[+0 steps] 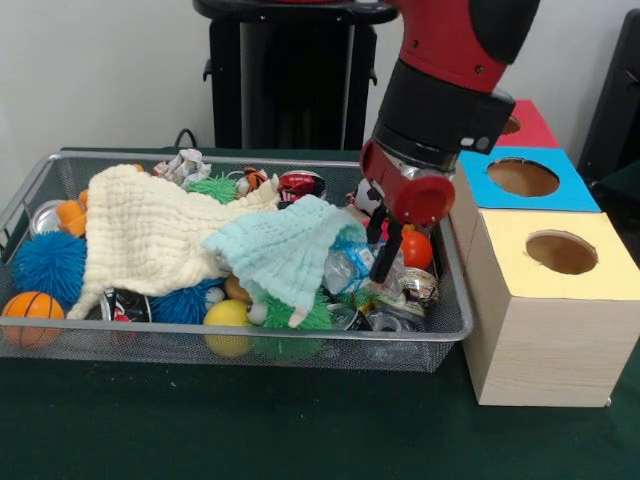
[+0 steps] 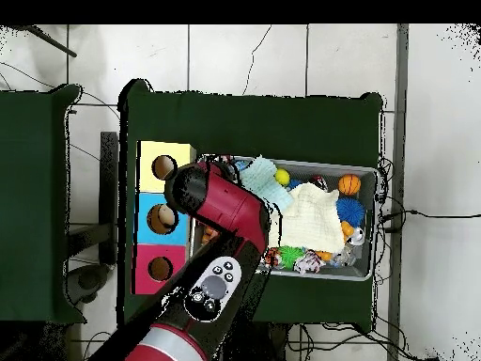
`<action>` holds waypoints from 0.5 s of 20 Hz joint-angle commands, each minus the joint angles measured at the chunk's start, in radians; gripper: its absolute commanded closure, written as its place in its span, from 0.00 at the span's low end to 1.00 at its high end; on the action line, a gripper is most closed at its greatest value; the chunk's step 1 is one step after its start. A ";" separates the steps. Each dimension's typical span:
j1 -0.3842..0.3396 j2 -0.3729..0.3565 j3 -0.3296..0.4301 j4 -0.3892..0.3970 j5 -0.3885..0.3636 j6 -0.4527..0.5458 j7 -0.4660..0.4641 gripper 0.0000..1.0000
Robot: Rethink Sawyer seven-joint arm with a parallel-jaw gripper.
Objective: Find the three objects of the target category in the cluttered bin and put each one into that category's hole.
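Observation:
My gripper [image 1: 384, 250] hangs low over the right end of the wire bin [image 1: 250, 350], just above a crumpled clear plastic bottle [image 1: 352, 268] and beside a red-orange ball [image 1: 416, 248]. Whether anything is held is hidden. Crushed cans [image 1: 415, 288] lie under it. A light teal cloth [image 1: 285, 250] and a cream cloth [image 1: 150, 230] cover much of the clutter. Right of the bin stand three wooden boxes with holes: yellow [image 1: 560, 252], blue [image 1: 522, 177] and red [image 1: 525, 125]. In the overhead view the arm [image 2: 221, 211] hides the gripper over the bin's left end [image 2: 362, 171].
Blue spiky balls [image 1: 45, 265], an orange basketball [image 1: 32, 312], a yellow ball [image 1: 228, 322], a green spiky ball [image 1: 285, 320], crumpled paper [image 1: 182, 165] and more cans [image 1: 300, 183] fill the bin. The yellow box stands close against the bin's right wall.

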 commanded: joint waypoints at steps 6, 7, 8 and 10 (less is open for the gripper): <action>-0.028 -0.098 0.140 0.101 -0.075 0.175 0.047 1.00; -0.028 -0.102 0.141 0.101 -0.079 0.179 0.049 1.00; -0.029 -0.105 0.142 0.100 -0.082 0.184 0.052 1.00; -0.028 -0.112 0.142 0.098 -0.088 0.195 0.056 1.00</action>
